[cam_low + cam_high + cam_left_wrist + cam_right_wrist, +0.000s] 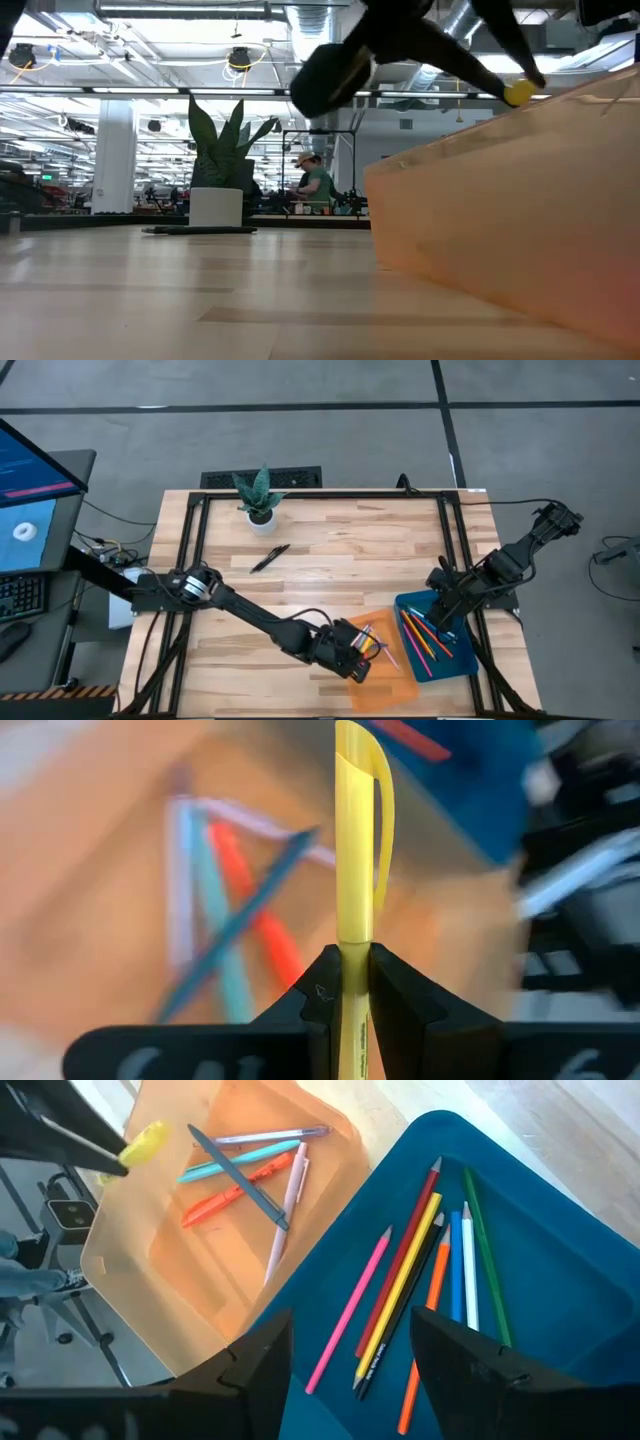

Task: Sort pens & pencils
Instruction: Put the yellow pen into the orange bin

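Note:
My left gripper (354, 955) hangs over the orange tray (395, 675), shut on a yellow pen (355, 840). The pen's clip end also shows in the right wrist view (145, 1142) and in the low view (518, 93). Several pens (245, 1170) lie crossed on the orange tray's floor. Several pencils (420, 1290) lie side by side in the blue tray (560, 1340). My right gripper (350, 1323) stands open above the blue tray, holding nothing. A black pen (270, 558) lies flat on the table, far of the left arm. My left gripper pinches the yellow pen's barrel (354, 952) between its two fingers. The pen runs along the fingers, its clip end (362, 760) sticking out past the tips. The fingers slant down from the table's left. The pen is lifted clear above the orange tray.
A potted plant (258, 495) stands at the table's far edge. The two trays sit side by side at the near right, the orange one's wall (500, 220) close before the low camera. Bare wood (330, 550) lies across the table's middle and left.

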Tool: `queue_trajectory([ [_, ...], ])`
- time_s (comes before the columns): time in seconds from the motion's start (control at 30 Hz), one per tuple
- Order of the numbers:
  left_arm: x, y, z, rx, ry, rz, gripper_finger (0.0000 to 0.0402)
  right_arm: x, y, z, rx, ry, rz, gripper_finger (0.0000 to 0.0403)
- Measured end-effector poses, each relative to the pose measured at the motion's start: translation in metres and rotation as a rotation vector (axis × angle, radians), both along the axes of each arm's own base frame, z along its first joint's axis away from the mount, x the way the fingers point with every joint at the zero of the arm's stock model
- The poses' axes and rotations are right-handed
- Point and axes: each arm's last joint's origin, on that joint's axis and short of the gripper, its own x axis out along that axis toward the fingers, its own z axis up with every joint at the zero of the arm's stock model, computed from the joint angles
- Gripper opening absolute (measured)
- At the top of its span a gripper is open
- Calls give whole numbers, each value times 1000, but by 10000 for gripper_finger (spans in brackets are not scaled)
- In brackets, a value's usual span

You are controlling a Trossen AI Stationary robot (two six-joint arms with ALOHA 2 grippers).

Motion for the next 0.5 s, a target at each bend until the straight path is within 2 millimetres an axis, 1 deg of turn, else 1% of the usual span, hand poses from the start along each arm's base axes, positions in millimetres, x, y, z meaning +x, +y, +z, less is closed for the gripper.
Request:
queue_trajectory([
  [0.03, -1, 1, 2, 13, 32, -1, 28, 0, 0, 0, 0, 0, 0, 221],
  [0.1, 3, 4, 7, 5, 42, -4, 29, 0, 0, 0, 0, -1, 0, 221],
  [0.17, 3, 8, 9, 6, 73, 5, 29, 0, 0, 0, 1, -1, 0, 221],
  [0.3, 6, 12, 10, -19, 61, 17, 33, 0, 0, 0, 3, -5, 0, 221],
  [0.4, 7, 14, 10, -19, 62, 14, 52, 1, 0, 0, 1, -8, -2, 221],
  [0.5, 9, 16, 11, -28, 64, -1, 86, 1, 0, 0, 0, -10, 2, 221],
])
